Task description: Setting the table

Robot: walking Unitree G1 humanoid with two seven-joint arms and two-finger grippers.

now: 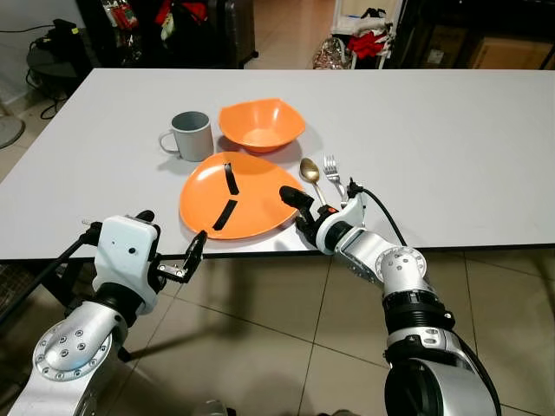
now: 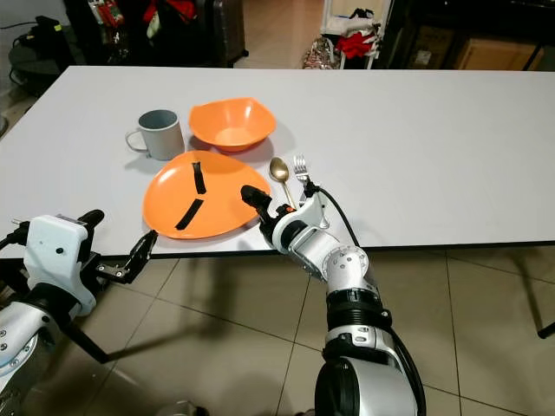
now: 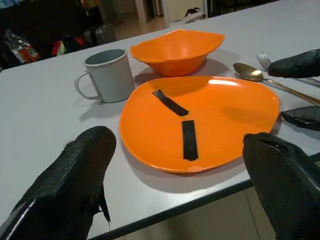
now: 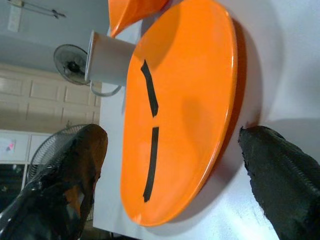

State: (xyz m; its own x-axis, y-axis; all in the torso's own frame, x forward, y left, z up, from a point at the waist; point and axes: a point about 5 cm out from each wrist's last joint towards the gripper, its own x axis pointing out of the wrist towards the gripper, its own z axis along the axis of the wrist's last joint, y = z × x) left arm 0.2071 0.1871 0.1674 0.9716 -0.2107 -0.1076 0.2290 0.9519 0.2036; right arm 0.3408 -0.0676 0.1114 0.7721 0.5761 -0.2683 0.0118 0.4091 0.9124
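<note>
Right end effector (image 1: 301,208): our fingers spread wide at the plate (image 1: 236,195) rim, ready to shift it.
Left end effector (image 1: 192,254): open, above the tabletop (image 1: 451,147) edge.

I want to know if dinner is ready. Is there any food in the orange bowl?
No, the orange bowl sits bare inside, behind the orange plate on the white table.

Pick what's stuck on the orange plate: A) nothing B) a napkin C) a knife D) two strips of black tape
D: the orange plate carries two black tape strips on its face, seen in the head views and both wrist views; the spoon and fork lie on the table beside it.
</note>
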